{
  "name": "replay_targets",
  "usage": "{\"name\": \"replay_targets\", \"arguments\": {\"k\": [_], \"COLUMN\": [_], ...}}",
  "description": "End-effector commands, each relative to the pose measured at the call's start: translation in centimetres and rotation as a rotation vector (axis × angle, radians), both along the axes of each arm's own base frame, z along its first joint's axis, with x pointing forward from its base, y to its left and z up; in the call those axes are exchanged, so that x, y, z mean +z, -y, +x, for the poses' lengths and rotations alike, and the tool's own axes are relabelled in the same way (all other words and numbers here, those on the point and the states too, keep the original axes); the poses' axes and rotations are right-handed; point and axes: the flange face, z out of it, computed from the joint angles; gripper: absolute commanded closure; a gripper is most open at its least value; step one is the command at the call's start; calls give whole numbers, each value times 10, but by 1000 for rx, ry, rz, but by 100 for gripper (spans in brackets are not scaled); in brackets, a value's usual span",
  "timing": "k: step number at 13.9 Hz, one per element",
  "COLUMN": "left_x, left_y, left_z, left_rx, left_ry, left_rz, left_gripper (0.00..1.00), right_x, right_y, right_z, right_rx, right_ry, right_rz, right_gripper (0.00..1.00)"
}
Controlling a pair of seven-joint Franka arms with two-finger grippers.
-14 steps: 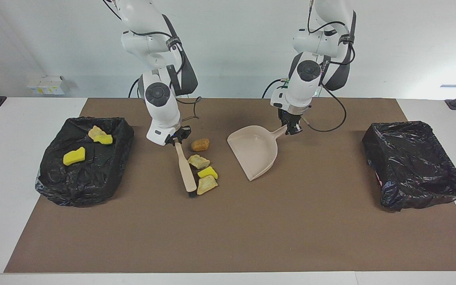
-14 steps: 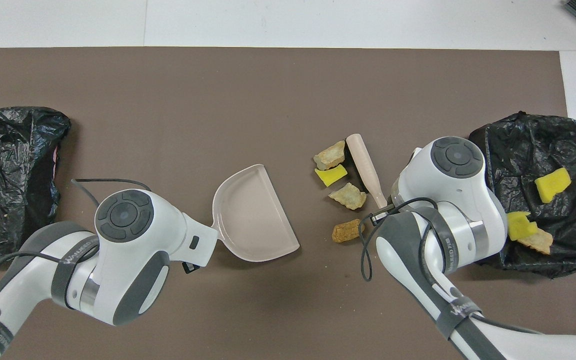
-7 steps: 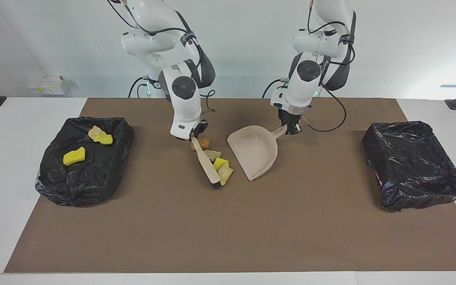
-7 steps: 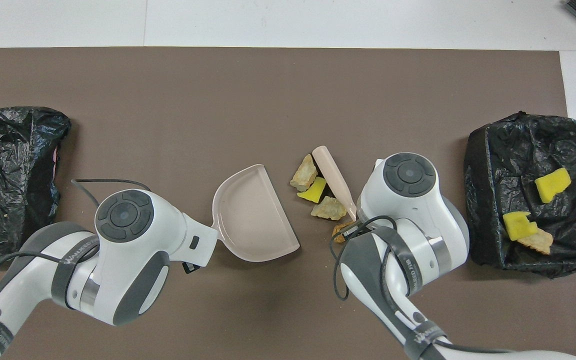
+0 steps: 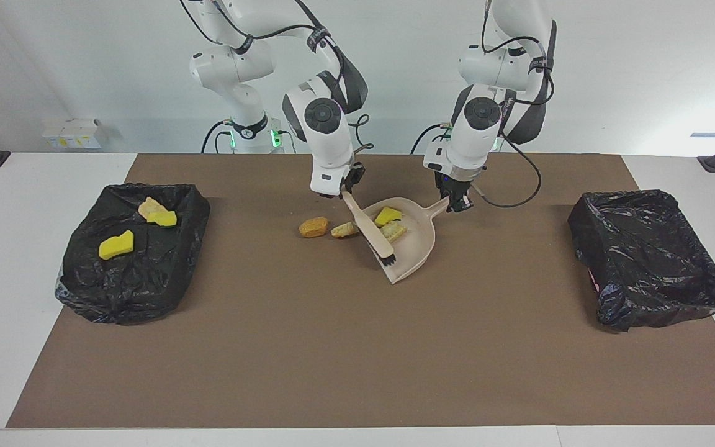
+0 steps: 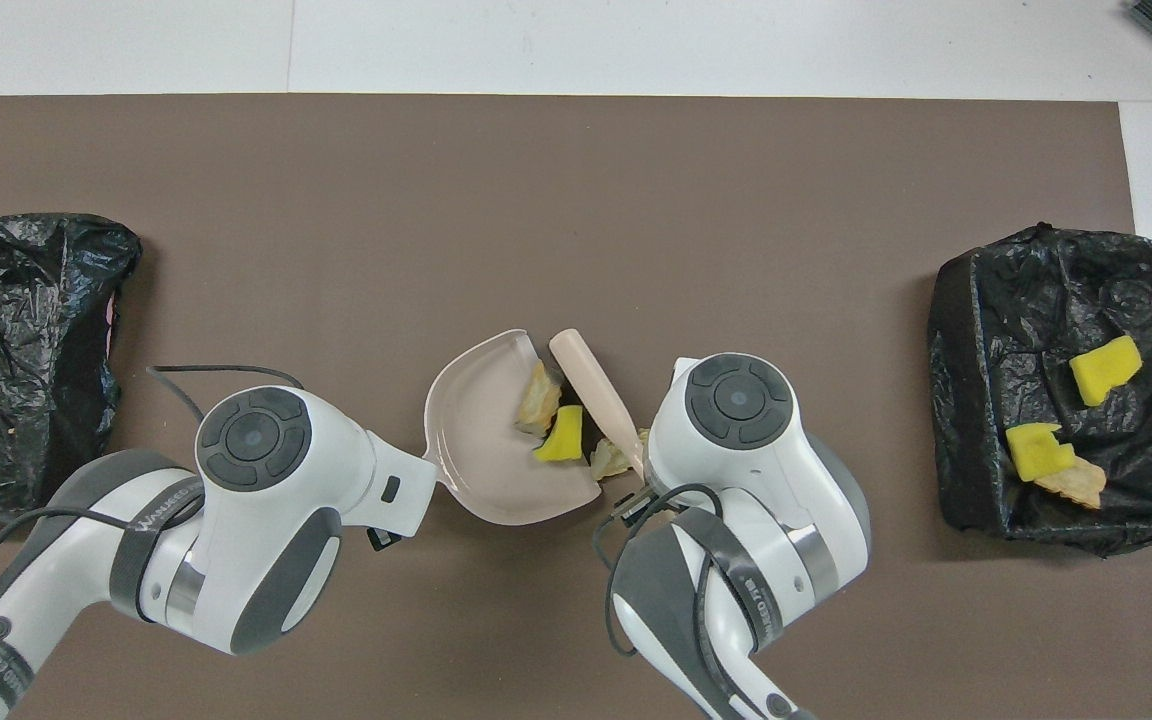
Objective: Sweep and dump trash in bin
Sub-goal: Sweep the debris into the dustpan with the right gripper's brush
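Note:
My right gripper (image 5: 349, 186) is shut on the handle of a beige brush (image 5: 371, 234), whose bristle end lies in the mouth of the beige dustpan (image 5: 414, 256). My left gripper (image 5: 458, 202) is shut on the dustpan's handle and holds the pan on the mat. A yellow sponge bit (image 5: 388, 216) and a tan chunk (image 5: 394, 231) lie in the pan. Another tan chunk (image 5: 345, 230) lies at the pan's open edge beside the brush. The orange-brown lump (image 5: 313, 227) lies on the mat toward the right arm's end. In the overhead view the brush (image 6: 591, 388), pan (image 6: 471, 445) and yellow bit (image 6: 564, 440) show; the lump is hidden.
A black-bagged bin (image 5: 140, 279) at the right arm's end of the table holds yellow and tan scraps (image 5: 116, 244). A second black-bagged bin (image 5: 649, 254) stands at the left arm's end. Both stand on a brown mat (image 5: 357, 347).
My right gripper has swept the brush toward the left arm's end, pushing a yellow bit and a tan chunk into the pan. The orange-brown lump stayed on the mat. The pan barely moved.

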Motion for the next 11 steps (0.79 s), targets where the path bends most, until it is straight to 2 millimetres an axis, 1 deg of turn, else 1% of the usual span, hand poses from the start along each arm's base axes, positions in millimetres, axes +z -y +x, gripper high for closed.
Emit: {"name": "replay_targets", "arguments": {"k": [1, 3, 4, 5, 6, 7, 8, 10, 11], "left_x": [-4, -3, -3, -4, -4, -4, -3, -3, -3], "left_y": [4, 5, 5, 4, 4, 5, 11, 11, 12], "left_z": [-6, -5, -5, -7, -9, -9, -10, -11, -11], "left_rx": [12, -11, -22, -59, -115, -143, -161, -190, -196], "left_ry": [12, 25, 19, 10, 0, -4, 3, 3, 2], "left_rz": [-13, -22, -20, -20, -20, -22, -26, -29, -29], "left_gripper": [100, 100, 100, 100, 100, 100, 100, 100, 100], "right_x": [17, 43, 60, 69, 73, 77, 82, 79, 75], "right_y": [-5, 11, 25, 41, 54, 63, 73, 87, 102], "right_z": [-3, -4, -4, -2, -2, -5, -7, -11, -8], "right_rx": [-76, -85, -98, -135, -179, -222, -289, -384, -441], "right_ry": [-11, -31, -19, -29, -57, -59, -53, -94, -107], "right_rz": [44, 35, 21, 6, -29, -73, -121, -217, -239], "right_gripper": [100, 100, 100, 100, 100, 100, 100, 100, 100]}}
